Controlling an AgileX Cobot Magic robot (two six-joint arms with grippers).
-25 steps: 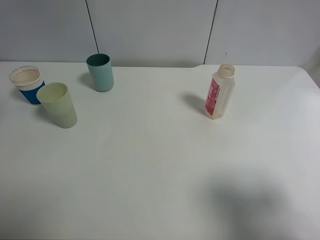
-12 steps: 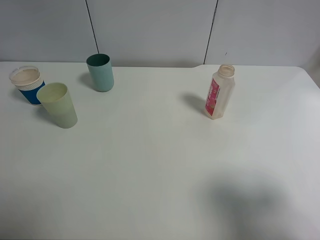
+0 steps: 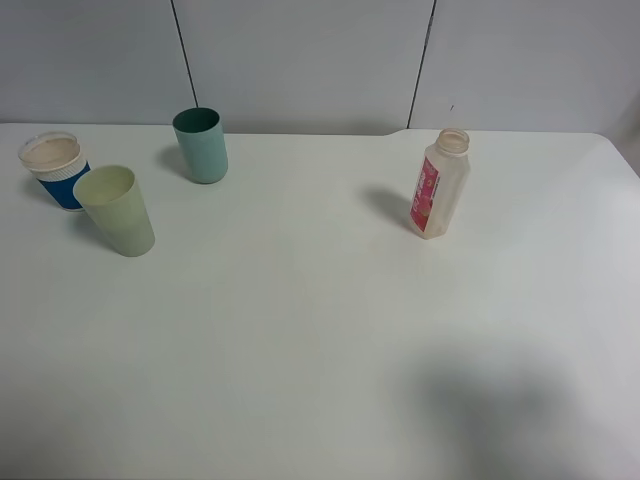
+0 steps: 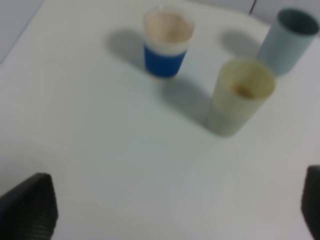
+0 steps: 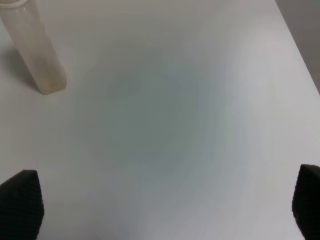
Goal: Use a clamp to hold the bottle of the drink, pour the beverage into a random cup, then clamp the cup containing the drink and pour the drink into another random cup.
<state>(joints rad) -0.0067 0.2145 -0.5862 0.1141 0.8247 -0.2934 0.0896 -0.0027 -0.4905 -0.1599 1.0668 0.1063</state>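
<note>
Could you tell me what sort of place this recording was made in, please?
Probably a lab or test bench: a bare white table against plain grey wall panels, with only three cups and a bottle laid out as props.

Bottle (image 3: 438,184) upright, uncapped; yellow-green tumbler partly filled.

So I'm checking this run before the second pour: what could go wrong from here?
The pale yellow-green tumbler looks filled only low down with the brown drink, so a tilted lift may slosh it. The blue-sleeved cup stands close beside it, and the open left claw could knock it on approach. The teal tumbler is nearby too, so the pour could go to the wrong cup.
</note>
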